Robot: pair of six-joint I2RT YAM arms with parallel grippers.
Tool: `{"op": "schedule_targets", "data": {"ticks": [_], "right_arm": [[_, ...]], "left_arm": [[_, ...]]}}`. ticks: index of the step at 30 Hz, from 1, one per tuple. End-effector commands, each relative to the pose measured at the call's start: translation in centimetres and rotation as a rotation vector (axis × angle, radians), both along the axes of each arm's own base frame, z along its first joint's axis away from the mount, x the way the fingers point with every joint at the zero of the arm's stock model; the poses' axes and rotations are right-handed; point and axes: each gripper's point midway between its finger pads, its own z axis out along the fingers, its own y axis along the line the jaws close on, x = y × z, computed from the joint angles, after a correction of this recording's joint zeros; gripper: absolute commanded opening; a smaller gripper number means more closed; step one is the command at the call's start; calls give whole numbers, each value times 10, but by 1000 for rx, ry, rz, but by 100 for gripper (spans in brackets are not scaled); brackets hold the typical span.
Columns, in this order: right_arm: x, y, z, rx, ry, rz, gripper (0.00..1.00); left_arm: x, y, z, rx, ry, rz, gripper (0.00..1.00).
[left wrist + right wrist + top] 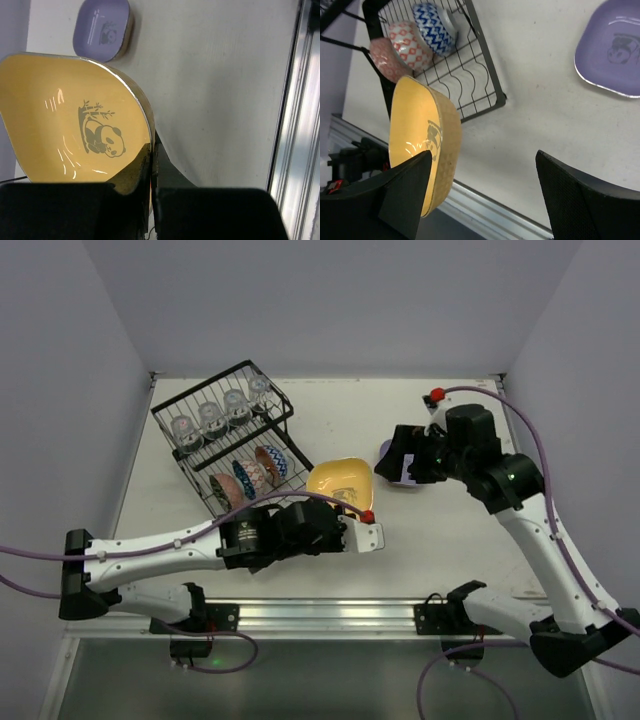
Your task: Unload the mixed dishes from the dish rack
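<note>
One yellow plate (340,480), printed with a panda, was held tilted on edge in the left gripper (345,505), whose fingers were clamped on its rim. It hung just beside the near right corner of the dish rack (200,387). In the rack's flat section a blue zigzag bowl (435,27), a red-checked bowl (407,42) and a pink bowl (385,60) leaned side by side among the wavy dividers. Four clear glass cups (212,417) stood in a row in the deeper basket. Farther right, a purple plate (615,50) lay flat on the white table (450,550). The right gripper (495,200) hovered near it, fingers spread wide apart and holding nothing.
</note>
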Motion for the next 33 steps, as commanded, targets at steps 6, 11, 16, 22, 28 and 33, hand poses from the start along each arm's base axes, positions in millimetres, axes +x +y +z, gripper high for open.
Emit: {"op": "schedule_targets", "data": {"ticks": [6, 11, 16, 22, 28, 33], "right_arm": [[-8, 14, -36, -159, 76, -4, 77], [-9, 29, -59, -178, 121, 17, 70], [-9, 41, -86, -187, 164, 33, 63], [-9, 48, -95, -171, 176, 39, 25], [-1, 36, -88, -193, 120, -28, 0], [20, 8, -95, -232, 130, -98, 0]], "left_arm": [[1, 1, -31, 266, -89, -66, 0], [4, -9, -28, 232, -92, -49, 0], [9, -16, -26, 217, -101, -16, 0], [16, -19, -26, 209, -118, 13, 0], [28, -14, -24, 193, -149, 103, 38], [36, -5, -16, 114, -120, 189, 100]]}}
